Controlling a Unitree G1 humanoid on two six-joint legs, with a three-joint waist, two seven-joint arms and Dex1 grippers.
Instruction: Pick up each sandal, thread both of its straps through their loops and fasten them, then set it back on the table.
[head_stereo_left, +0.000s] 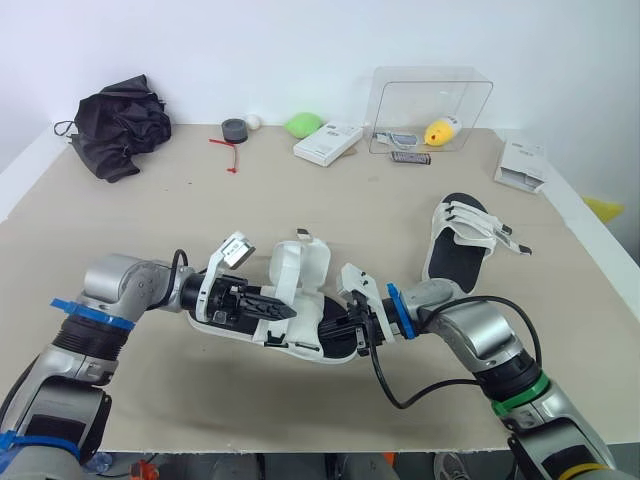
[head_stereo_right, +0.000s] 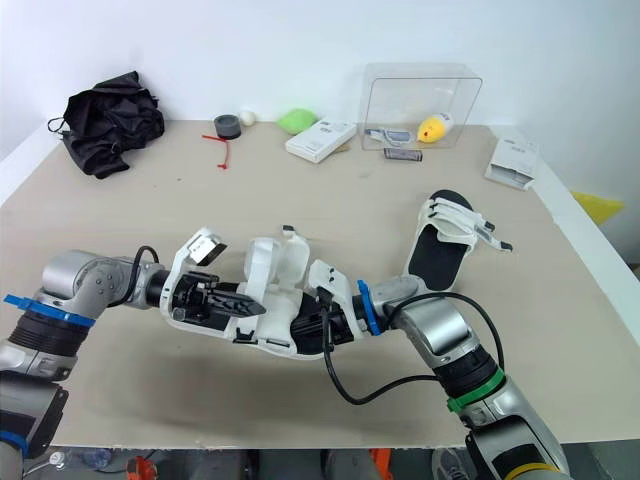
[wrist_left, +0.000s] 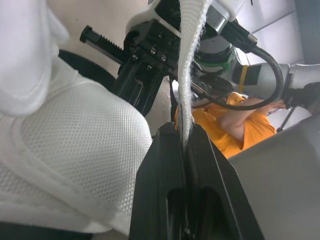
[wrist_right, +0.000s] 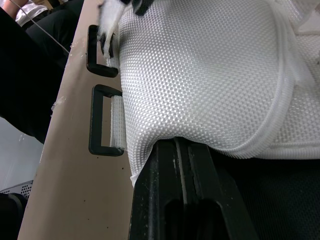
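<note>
Near sandal (head_stereo_left: 318, 338): at the front middle of the table (head_stereo_left: 300, 205), between our two grippers, black sole with white mesh flaps standing open above it. We cannot tell whether the sole rests on the table or hangs just over it.
Left gripper (head_stereo_left: 288, 311): reaches in from the left. In our left wrist view its fingers (wrist_left: 165, 165) are pressed together on a white strap (wrist_left: 192, 50) that rises straight out from between them.
Right gripper (head_stereo_left: 340, 335): comes in from the right, at the sandal's other end. Its fingers (wrist_right: 155, 170) are clamped on the edge of the mesh upper (wrist_right: 200, 65).
Loops (wrist_right: 102, 120): two black rectangular ones, side by side at the edge of the mesh upper, each on a short white tab, one with nothing through it, the other with the end of a white strap in it.
Far sandal (head_stereo_left: 458, 240): lies flat to the right, near the table's right edge, white straps across its black sole.
Back of table: black cloth bundle (head_stereo_left: 120, 125) at the left, tape roll (head_stereo_left: 234, 128), white box (head_stereo_left: 327, 142), clear plastic case (head_stereo_left: 432, 100).
Person (wrist_left: 235, 130): an orange shirt beyond the table in our left wrist view.
</note>
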